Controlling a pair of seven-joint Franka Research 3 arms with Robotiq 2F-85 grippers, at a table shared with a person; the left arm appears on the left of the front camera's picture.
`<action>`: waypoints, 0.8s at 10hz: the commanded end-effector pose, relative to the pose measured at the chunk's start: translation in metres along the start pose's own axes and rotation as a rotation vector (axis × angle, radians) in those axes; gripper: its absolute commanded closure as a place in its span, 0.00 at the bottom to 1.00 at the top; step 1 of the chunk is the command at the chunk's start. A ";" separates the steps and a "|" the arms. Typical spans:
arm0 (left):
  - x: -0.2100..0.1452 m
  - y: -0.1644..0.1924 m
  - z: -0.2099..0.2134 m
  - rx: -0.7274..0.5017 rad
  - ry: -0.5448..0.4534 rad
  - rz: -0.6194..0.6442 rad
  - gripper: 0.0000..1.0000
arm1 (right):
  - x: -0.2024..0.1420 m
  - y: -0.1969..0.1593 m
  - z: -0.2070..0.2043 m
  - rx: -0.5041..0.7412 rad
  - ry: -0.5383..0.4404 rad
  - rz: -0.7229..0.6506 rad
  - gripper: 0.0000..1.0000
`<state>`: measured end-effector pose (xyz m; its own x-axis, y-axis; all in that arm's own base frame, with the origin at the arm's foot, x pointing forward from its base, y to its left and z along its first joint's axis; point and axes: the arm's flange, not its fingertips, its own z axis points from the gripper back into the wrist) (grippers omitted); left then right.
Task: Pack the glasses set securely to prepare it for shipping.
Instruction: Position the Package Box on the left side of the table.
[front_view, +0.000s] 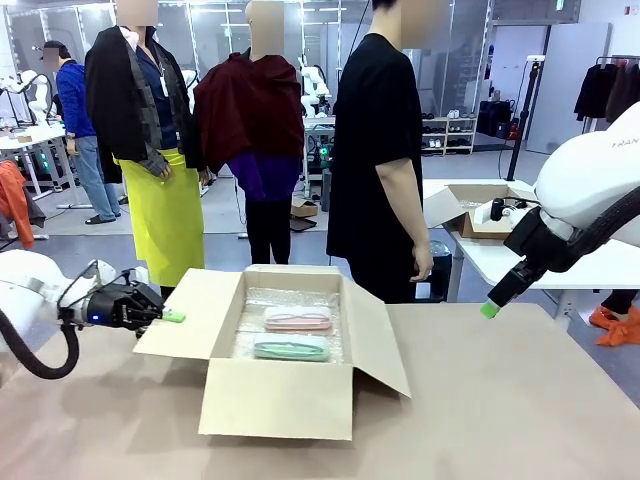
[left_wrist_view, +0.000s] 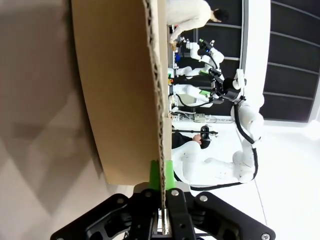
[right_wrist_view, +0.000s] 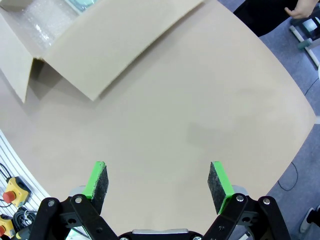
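Note:
An open cardboard box (front_view: 275, 400) stands mid-table, lined with bubble wrap (front_view: 290, 300). Inside lie the glasses set's two cases side by side: the pale pink one (front_view: 297, 318) farther back, the mint green one (front_view: 291, 348) nearer me. My left gripper (front_view: 172, 316) is shut on the outer edge of the box's left flap (front_view: 190, 315); in the left wrist view the green pads (left_wrist_view: 156, 172) pinch the cardboard flap (left_wrist_view: 120, 90) edge-on. My right gripper (front_view: 490, 309) hangs open above the table to the right of the box, its jaws (right_wrist_view: 159, 180) wide apart over the bare tabletop, nothing between them.
The box's right flap (front_view: 375, 340) slopes outward toward the right arm and appears at the upper left in the right wrist view. A person in black (front_view: 375, 150) stands at the far edge. Another open box (front_view: 480, 205) sits on a white table behind.

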<state>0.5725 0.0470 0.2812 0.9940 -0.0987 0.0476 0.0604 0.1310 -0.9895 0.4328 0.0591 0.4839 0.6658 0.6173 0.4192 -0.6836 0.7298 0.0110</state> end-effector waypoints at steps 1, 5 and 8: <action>-0.014 -0.010 0.045 -0.027 0.011 -0.007 1.00 | 0.003 0.000 0.001 -0.004 0.008 0.003 0.00; -0.042 -0.007 0.131 -0.001 0.006 0.037 1.00 | 0.003 0.000 0.001 -0.004 0.008 0.003 0.00; -0.058 0.000 0.190 0.040 -0.044 0.075 1.00 | 0.003 0.000 0.001 -0.004 0.008 0.003 0.00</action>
<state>0.5274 0.2270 0.3001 0.9994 -0.0356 0.0014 0.0083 0.1947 -0.9808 0.4333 0.0597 0.4847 0.6643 0.6179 0.4206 -0.6846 0.7288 0.0107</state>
